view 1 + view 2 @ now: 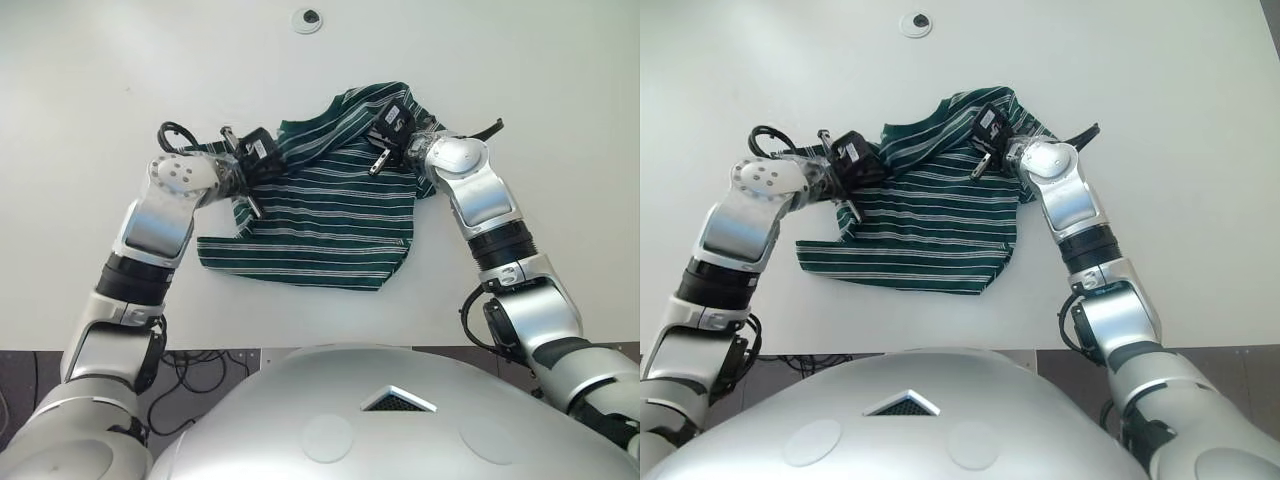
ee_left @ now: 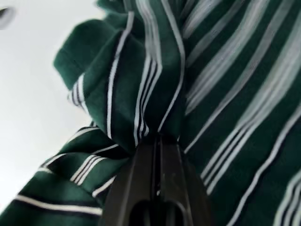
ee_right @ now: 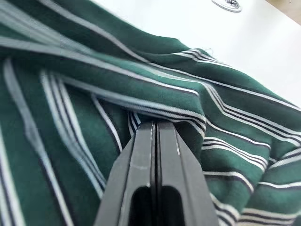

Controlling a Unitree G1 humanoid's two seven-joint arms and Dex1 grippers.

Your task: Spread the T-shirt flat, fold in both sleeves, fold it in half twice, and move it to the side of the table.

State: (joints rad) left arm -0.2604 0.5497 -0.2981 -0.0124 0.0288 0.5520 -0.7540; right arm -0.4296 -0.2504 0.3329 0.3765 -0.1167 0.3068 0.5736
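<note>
A green T-shirt [image 1: 320, 225] with thin white stripes lies in the middle of the left eye view on a white worktop [image 1: 540, 70]. Its lower part is spread fairly flat toward the bottom centre of the frame, close to the worktop's near edge. Its upper part is bunched and wrinkled.

The left end effector [image 1: 268, 158] is at the shirt's upper left corner, left of centre in the frame. In the left wrist view its two dark fingers [image 2: 141, 174] are pressed together, with a gathered fold of the striped cloth pinched at their tips.

The right end effector [image 1: 388, 122] sits on the shirt's upper right part, just right of centre and a little higher in the frame. In the right wrist view its fingers [image 3: 138, 165] are also pressed together, and the tips nip a striped ridge of the cloth.

A small round disc [image 1: 307, 20] is set in the worktop at the top centre of the frame, well apart from the shirt. Dark cables [image 1: 195, 368] lie on the floor at the lower left.
</note>
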